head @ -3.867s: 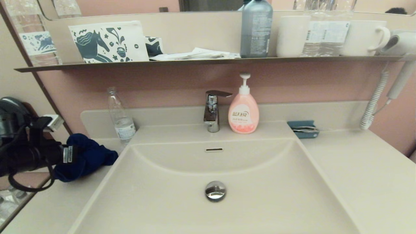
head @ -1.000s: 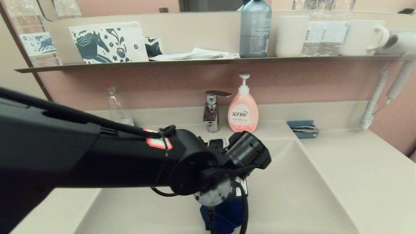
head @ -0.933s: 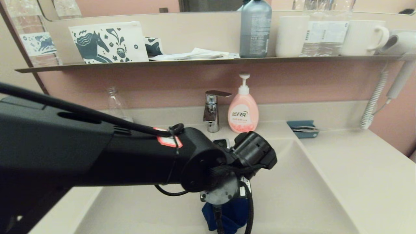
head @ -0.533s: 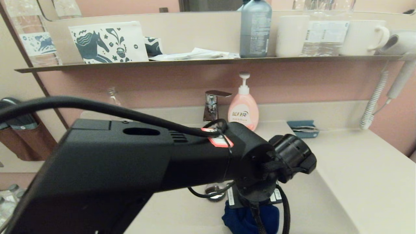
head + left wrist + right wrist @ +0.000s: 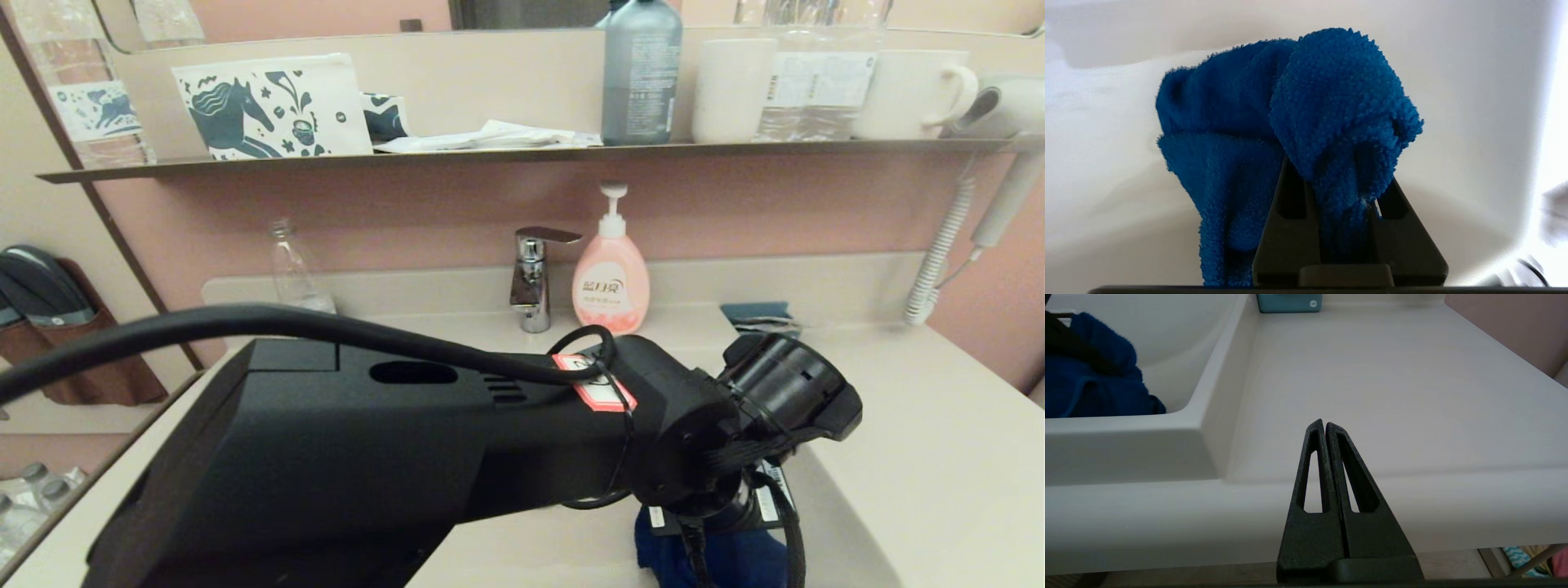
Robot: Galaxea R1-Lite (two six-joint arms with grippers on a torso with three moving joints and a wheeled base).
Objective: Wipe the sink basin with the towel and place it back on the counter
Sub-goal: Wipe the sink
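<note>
The left arm [image 5: 424, 457] reaches across the front of the sink basin [image 5: 1167, 367] from the left, its black forearm filling the lower middle of the head view and hiding most of the basin floor and the drain. The left gripper [image 5: 1345, 183] points down into the basin's right front part, its two fingers [image 5: 1290, 228] drawn in tight on a gathered fold of the blue towel [image 5: 1290, 114], which bunches out past the fingertips and lies against the pale basin surface. In the head view only a dark blue patch of towel [image 5: 718, 559] shows below the wrist, close to the basin's right sloping wall. From the right wrist view the towel [image 5: 1090, 379] sits low against the near right corner, just inside the raised rim where basin meets counter [image 5: 1392, 388]. That stretch of counter to the right is flat and bare up to a small teal box [image 5: 1289, 303] at the back edge, leaving wide room there. The right gripper [image 5: 1325, 426] hangs just in front of the counter's front edge, its fingers pressed together on nothing. Behind the basin stand the chrome faucet [image 5: 532, 278] and a pink soap bottle [image 5: 612, 278] just beside it, with a clear plastic bottle [image 5: 294, 269] toward the back left corner. A thin shelf [image 5: 522, 151] runs above, carrying a grey bottle [image 5: 642, 69] and white mugs [image 5: 914, 94].
</note>
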